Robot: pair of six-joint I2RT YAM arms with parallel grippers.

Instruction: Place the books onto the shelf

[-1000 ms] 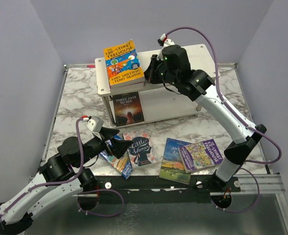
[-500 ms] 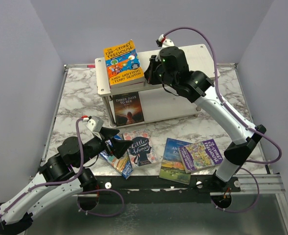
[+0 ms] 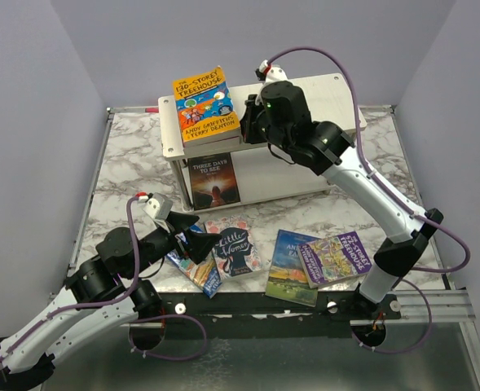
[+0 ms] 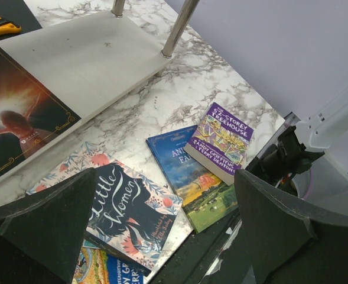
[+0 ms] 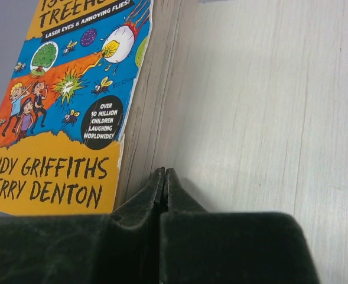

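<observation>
Top external view: the small two-tier shelf of pale whitewashed wood-grain boards on thin silver legs (image 3: 329, 85) is standing at the far middle of the white-and-grey marble surface (image 3: 125, 163). An orange "Treehouse" paperback (image 3: 205, 104) is lying flat on the left end of the top board, and a dark "Three Days to See" paperback (image 3: 214, 179) is lying on the lower board beneath it. The right pincer (image 3: 250, 122) is hanging over the top board, its tips sitting just beside the orange paperback's right edge. Four books are lying flat on the surface near the front edge. A blue-covered paperback (image 3: 200, 275) is showing partly under the left arm, with a pale floral "Little Women" paperback (image 3: 236, 249) overlapping it. Apart from these, a purple "Treehouse" paperback (image 3: 337, 257) is overlapping the right side of a blue landscape "Animal Farm" paperback (image 3: 287, 267). The left pincer (image 3: 194, 235) is hovering above the two leftmost books. Left wrist view: the left pincer's jaws are standing wide apart, released, holding nothing, with "Little Women" showing below and between them. Right wrist view: the right pincer's fingers (image 5: 132, 219) are pressing flat together, clenched on nothing, their tips sitting at the orange paperback's page edge over the bare top board. Whether they are touching the pages cannot be told.
</observation>
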